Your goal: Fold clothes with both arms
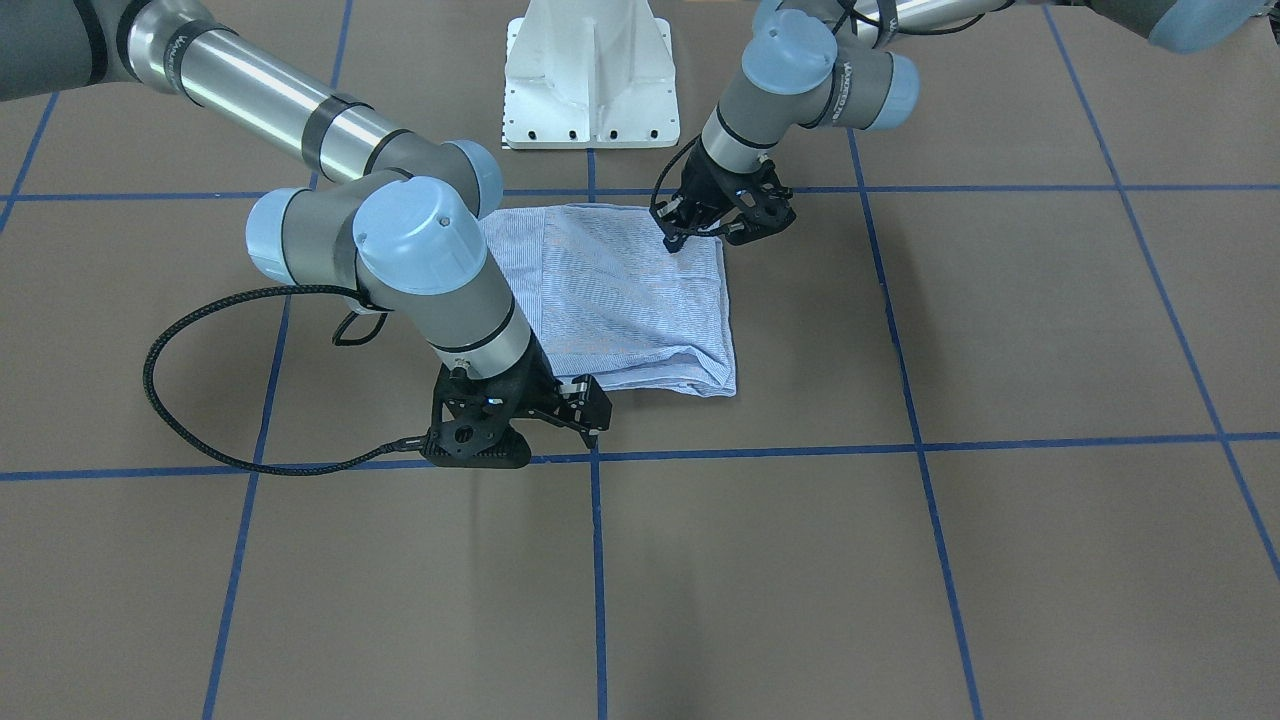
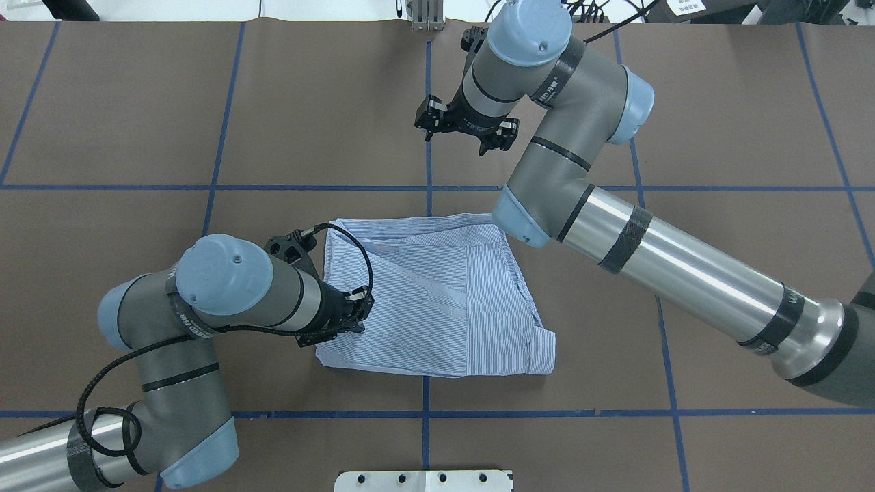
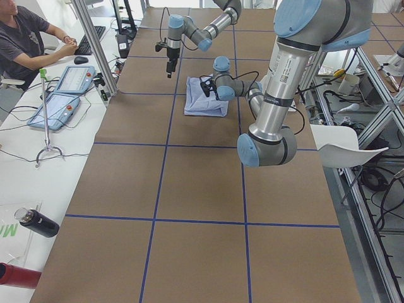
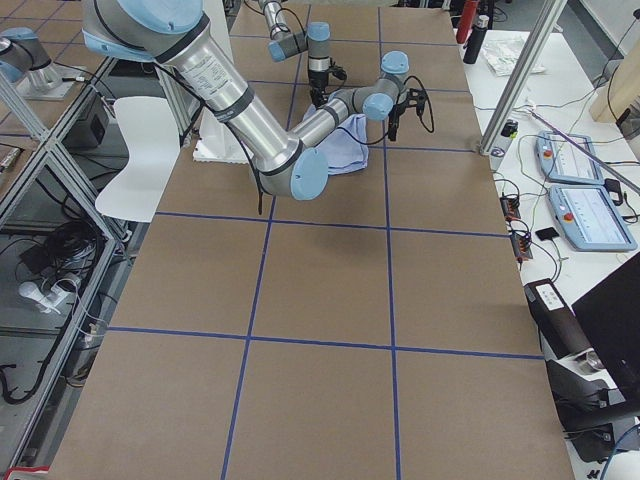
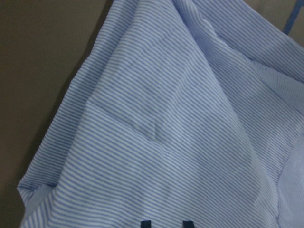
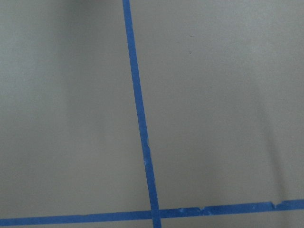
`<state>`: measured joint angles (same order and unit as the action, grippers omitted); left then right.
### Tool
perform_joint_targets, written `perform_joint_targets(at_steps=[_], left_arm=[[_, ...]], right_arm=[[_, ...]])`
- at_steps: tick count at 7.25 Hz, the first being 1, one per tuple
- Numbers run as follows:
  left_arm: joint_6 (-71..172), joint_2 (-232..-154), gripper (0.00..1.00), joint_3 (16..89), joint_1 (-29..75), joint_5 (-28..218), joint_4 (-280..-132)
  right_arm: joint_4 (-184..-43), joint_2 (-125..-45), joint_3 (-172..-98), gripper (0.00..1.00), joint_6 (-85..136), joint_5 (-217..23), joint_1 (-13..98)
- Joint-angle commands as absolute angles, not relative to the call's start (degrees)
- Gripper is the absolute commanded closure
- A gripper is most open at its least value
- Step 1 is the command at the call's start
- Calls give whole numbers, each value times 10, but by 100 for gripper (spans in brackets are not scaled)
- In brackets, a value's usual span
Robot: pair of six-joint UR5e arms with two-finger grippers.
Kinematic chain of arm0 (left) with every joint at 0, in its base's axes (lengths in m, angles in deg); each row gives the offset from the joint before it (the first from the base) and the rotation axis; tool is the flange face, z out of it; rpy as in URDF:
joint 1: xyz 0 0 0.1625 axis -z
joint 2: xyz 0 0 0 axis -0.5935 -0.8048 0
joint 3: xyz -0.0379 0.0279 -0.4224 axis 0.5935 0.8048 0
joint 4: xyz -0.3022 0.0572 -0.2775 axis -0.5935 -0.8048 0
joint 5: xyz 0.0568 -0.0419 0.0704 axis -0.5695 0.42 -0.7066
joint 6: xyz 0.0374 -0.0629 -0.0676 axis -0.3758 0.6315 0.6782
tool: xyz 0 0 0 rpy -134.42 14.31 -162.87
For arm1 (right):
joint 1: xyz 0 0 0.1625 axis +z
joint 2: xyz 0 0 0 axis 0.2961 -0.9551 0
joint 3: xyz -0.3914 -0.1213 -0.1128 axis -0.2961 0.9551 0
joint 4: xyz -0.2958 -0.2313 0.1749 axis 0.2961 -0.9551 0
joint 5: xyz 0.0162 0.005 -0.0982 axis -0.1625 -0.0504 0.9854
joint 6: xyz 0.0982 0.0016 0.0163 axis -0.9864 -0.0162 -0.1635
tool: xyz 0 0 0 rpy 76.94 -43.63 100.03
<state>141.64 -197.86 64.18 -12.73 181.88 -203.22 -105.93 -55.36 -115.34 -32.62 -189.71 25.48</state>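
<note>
The clothes, one light blue striped shirt, lie folded into a rough square in the middle of the brown table. My left gripper hangs low over the shirt's left edge. In the left wrist view its two fingertips show at the bottom, with striped cloth below them and the gripper shut. From across the table the same gripper sits at the shirt's far corner. My right gripper stands open over bare table beyond the shirt, near a tape crossing.
Blue tape lines mark the table in a grid. The white pedestal base stands at the robot's side. A black cable loop lies by the right arm. A person sits at a side desk with tablets.
</note>
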Motion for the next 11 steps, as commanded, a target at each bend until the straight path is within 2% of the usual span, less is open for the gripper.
perform_joint_targets(at_steps=[1, 7, 9, 11], left_arm=[[1414, -1955, 100, 641, -129, 1818, -2031], [1418, -1964, 100, 670, -136, 1820, -1971], [1410, -1967, 1, 737, -107, 1820, -1914], [1316, -1965, 0, 757, -37, 1824, -1880]], right_arm=[[-1060, -554, -1156, 0, -326, -1900, 258], [-1060, -557, -1157, 0, -325, -1907, 271], [-1075, -582, -1192, 0, -320, -1935, 293], [-1193, -654, -1316, 0, -206, -1936, 320]])
